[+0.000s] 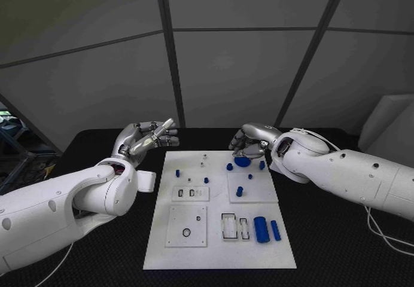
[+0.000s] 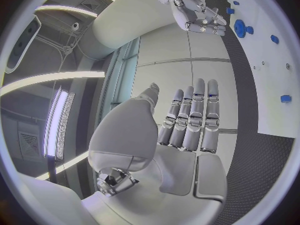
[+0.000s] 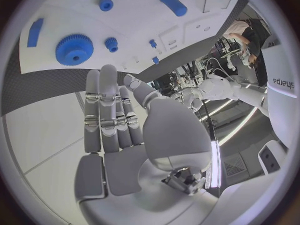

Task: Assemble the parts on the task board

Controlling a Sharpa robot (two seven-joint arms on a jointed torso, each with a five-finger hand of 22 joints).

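While both arms hang over the far end of the black surface [image 1: 86,251], seen from the head camera nothing looks grasped yet: the left robot hand [image 1: 148,139] is lifted off the far-left corner of the task board [image 1: 220,251], fingers loosely spread and holding nothing, and the right robot hand [image 1: 252,142] hovers just beyond the blue gear [image 1: 242,161] at the board's far edge, fingers curled downward, whether touching it I can't tell. Two blue cylinders [image 1: 261,229] lie near the front right; small pegs [image 1: 240,192] stand mid-board.

From the left wrist, the left hand's fingers [image 2: 195,116] run straight and side by side, palm bare.

From the right wrist, that hand's fingers [image 3: 107,110] are also extended and bare, the gear [image 3: 74,49] lying beyond them.

I'd judge this the reach for a first part; next, the right hand must lower and close on the gear.
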